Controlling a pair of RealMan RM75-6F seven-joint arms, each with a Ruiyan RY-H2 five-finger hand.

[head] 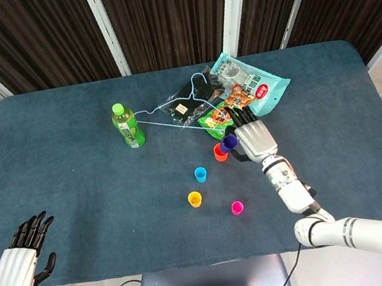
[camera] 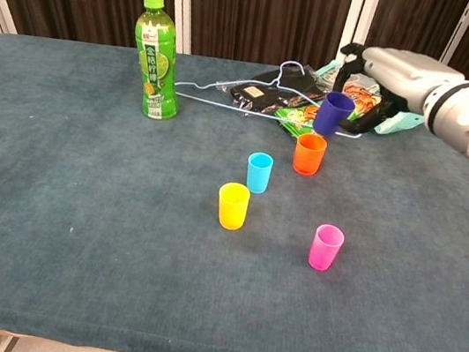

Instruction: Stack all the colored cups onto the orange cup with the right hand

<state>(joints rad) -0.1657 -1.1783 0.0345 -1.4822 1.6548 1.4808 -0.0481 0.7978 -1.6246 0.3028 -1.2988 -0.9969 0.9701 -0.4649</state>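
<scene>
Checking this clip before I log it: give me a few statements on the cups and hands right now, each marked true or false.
1. The right hand holds the dark blue cup in the air above the orange cup. True.
2. The dark blue cup is already nested in the orange cup. False: it hangs clear above it, tilted.
3. The pink cup stands alone on the table. True.
4. The left hand holds the yellow cup. False: it holds nothing, near the table's front left corner, fingers apart.
5. The green bottle lies on its side. False: it stands upright.
</scene>
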